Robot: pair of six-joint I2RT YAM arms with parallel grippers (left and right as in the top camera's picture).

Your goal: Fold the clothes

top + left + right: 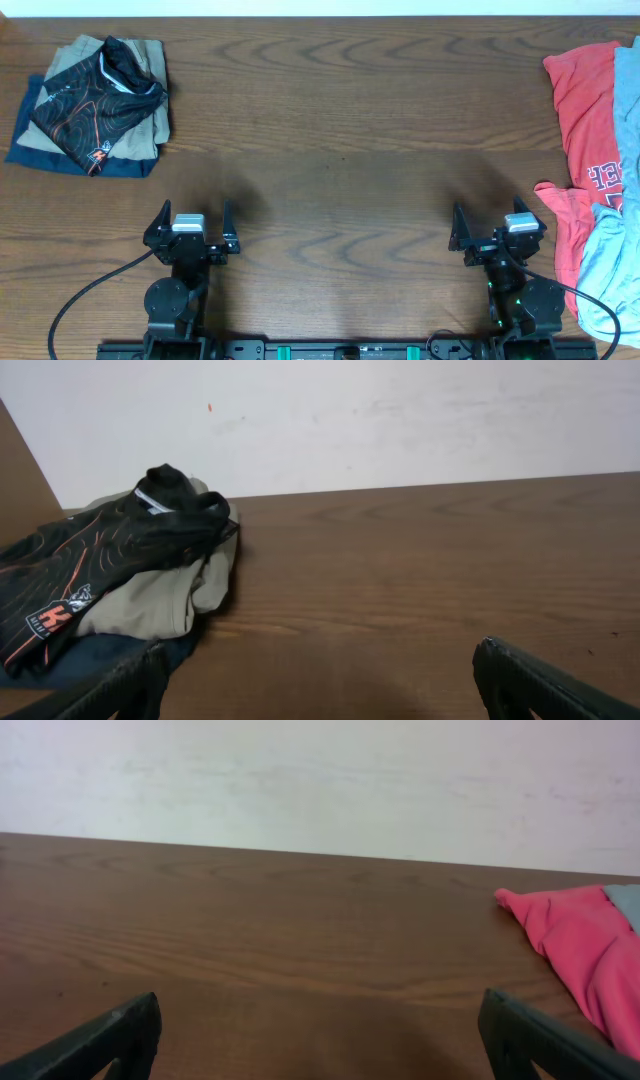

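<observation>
The black jersey (pixel 95 95) with orange-red contour lines lies folded on top of a stack of folded clothes at the far left; it also shows in the left wrist view (pixel 100 555). My left gripper (pixel 192 222) is open and empty near the front edge, well short of the stack; its fingers frame bare wood in the left wrist view (pixel 320 685). My right gripper (pixel 498 222) is open and empty at the front right, and shows the same in the right wrist view (pixel 320 1040).
Under the jersey lie a beige garment (pixel 140 125) and a dark blue one (pixel 40 145). A pile of unfolded clothes, red (pixel 585 120) and light blue (pixel 612 270), lies at the right edge; the red one shows in the right wrist view (pixel 585 955). A white wall stands behind the wooden table (pixel 340 130).
</observation>
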